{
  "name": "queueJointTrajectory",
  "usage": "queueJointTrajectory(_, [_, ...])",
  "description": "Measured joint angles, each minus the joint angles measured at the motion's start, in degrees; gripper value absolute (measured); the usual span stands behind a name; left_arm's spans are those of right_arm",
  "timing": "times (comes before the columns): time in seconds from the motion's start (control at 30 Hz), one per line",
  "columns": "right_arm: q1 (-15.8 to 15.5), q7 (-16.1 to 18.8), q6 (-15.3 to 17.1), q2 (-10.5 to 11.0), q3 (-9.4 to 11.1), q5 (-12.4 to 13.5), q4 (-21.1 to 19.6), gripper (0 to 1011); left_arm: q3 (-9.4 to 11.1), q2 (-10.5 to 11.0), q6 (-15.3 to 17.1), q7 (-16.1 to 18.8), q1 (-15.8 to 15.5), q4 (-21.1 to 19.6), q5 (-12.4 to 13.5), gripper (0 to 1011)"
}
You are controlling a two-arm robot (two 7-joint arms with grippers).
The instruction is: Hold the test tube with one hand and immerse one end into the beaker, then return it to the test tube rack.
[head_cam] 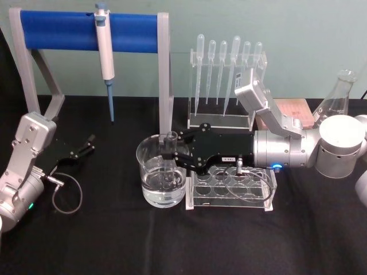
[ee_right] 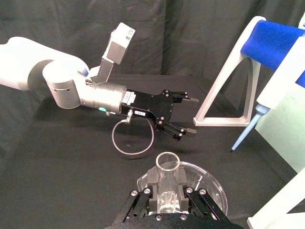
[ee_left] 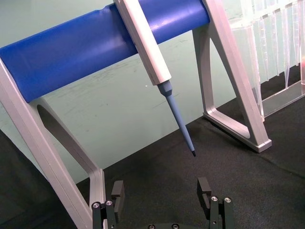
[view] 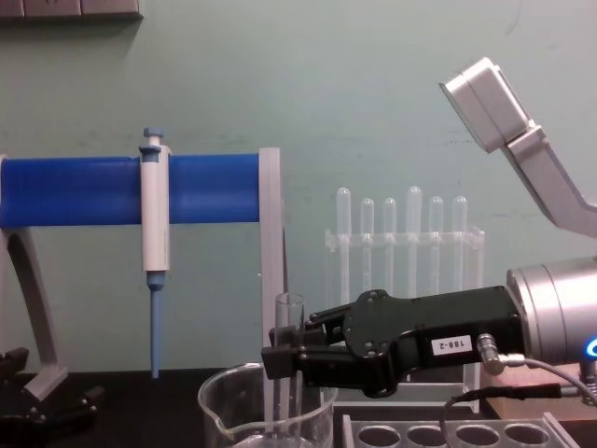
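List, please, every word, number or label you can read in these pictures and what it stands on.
"188-2", as far as it reads: small white label on the black boxy right gripper clamping the clear glass test tube.
Too blurred to read: the small white label on the open black left gripper.

Even, soft room light; we see no hard shadows. The black table (head_cam: 114,246) under the right claw (head_cam: 170,152) swallows light. Small glints sit on the beaker (head_cam: 150,172) rim, the water, and the test tube (head_cam: 170,137) pinched in that claw. A pale sheen runs along the blue bar (head_cam: 57,30) beyond the left claw (head_cam: 87,146).
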Motion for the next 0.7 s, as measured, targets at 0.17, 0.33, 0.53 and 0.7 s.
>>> queueJointTrajectory(0.17, [0.00,0.00,0.00,0.00,0.00,0.00,0.00,241,0.00,0.00,0.00,0.00,0.00,0.00,0.00,1000])
queueJointTrajectory(0.33, [0.00,0.00,0.00,0.00,0.00,0.00,0.00,241,0.00,0.00,0.00,0.00,0.00,0.00,0.00,1000])
queueJointTrajectory(0.53, [0.00,0.00,0.00,0.00,0.00,0.00,0.00,241,0.00,0.00,0.00,0.00,0.00,0.00,0.00,1000])
queueJointTrajectory(0.7, [0.00,0.00,0.00,0.00,0.00,0.00,0.00,241,0.00,0.00,0.00,0.00,0.00,0.00,0.00,1000])
